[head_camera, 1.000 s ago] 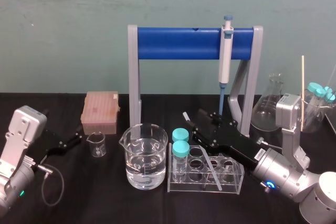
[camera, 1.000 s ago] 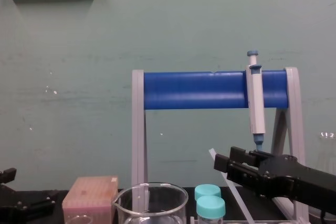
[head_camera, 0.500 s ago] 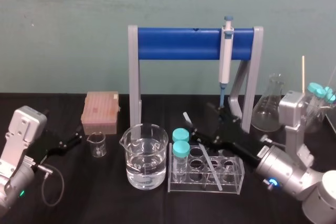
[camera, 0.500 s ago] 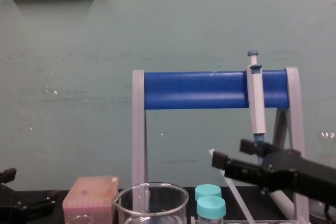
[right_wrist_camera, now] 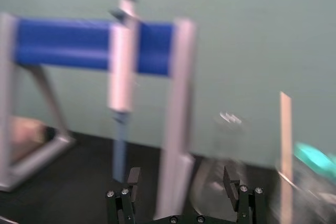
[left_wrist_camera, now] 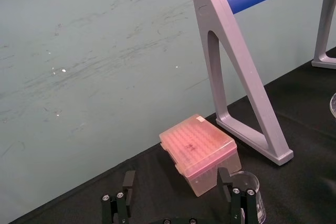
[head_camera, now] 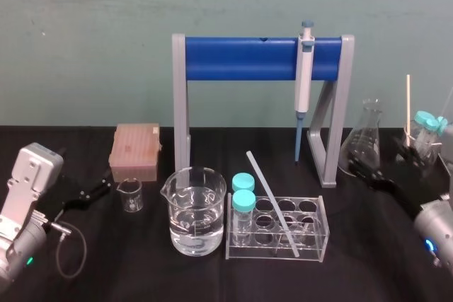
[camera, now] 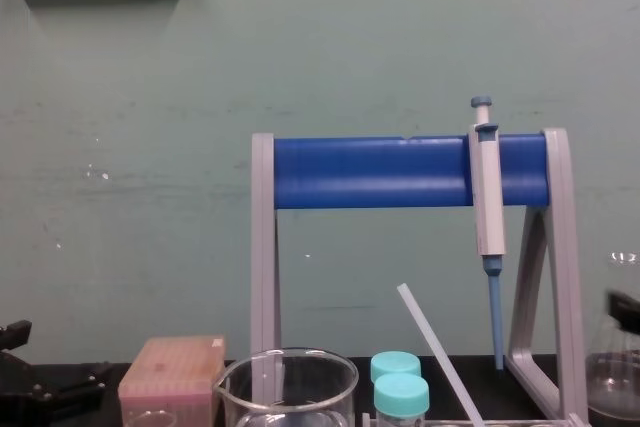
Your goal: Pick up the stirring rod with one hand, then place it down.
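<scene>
1. Two grippers, both spread and empty. Your right gripper [right_wrist_camera: 181,182] hangs low at the table's right, near the flask [head_camera: 364,143]. The left gripper [left_wrist_camera: 176,182] is parked far left. The stirring rod [head_camera: 272,198] leans tilted in the test-tube rack [head_camera: 322,235], its lower end among the wells and its upper end free, near the water beaker [head_camera: 197,210].
2. Approach sideways and a finger may knock that free end, and the rod could pivot out of the rack.
3. Pinch so thin and smooth a rod off-centre and it may slip or swing.
4. Lift against the rod's slant and the rack may drag or tip, taking the capped tubes [head_camera: 243,199] with it.
5. Swing the right arm carelessly and the flask is likely to be struck.
</scene>
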Robot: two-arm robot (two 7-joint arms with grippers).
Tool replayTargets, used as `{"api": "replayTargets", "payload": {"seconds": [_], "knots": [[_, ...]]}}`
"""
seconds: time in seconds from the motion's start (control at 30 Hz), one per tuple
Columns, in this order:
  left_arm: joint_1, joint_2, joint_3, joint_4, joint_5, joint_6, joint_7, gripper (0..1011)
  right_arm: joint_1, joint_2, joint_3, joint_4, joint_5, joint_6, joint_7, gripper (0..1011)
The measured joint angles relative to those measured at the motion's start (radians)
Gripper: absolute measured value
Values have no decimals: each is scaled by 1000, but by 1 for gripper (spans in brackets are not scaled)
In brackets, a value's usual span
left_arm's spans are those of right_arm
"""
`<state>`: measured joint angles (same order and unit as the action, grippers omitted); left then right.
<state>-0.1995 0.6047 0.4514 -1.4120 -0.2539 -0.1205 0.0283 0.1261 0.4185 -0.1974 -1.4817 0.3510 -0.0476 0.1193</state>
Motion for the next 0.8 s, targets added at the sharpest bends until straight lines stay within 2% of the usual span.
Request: {"api": "replayTargets", "payload": {"seconds": [0.1,0.17,0.27,0.37,0.8], "knots": [[0,0,0,0,0,0,0,1000,-17,-6,22,-3,-16,68,-56,1002],[0,0,0,0,0,0,0,1000,-22,-9,31,-3,-18,118,-72,1003],[0,0,0,0,0,0,0,1000,-24,-15,38,5,-18,160,-78,1003],[0,0,0,0,0,0,0,1000,-24,-18,40,12,-22,180,-78,1003],[0,0,0,0,0,0,0,1000,-24,-17,39,11,-22,173,-78,1003]]}}
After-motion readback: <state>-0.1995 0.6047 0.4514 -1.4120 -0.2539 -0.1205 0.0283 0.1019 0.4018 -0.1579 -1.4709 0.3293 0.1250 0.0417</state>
